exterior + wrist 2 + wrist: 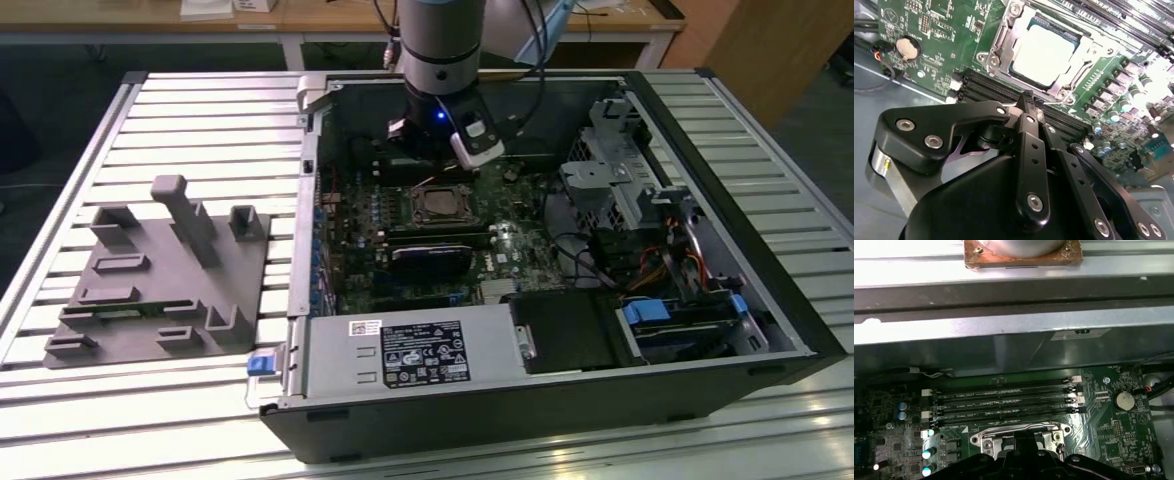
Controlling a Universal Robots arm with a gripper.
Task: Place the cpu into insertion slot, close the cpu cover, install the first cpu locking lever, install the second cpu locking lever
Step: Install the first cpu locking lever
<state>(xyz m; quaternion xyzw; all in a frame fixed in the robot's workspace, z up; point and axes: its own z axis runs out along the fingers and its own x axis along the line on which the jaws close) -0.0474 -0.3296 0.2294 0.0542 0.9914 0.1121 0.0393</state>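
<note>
Hand (pixel 1027 97) pinched together, empty, over memory slots (pixel 989 90), just beside cpu cover (pixel 1080 62) lying flat on cpu (pixel 1046 50). Judgement: latching wants a slow, square push.

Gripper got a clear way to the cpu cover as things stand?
Likely yes. The gripper hangs just over the board beside the cpu cover. Between them lie low memory slots, and the case is open above.
</note>
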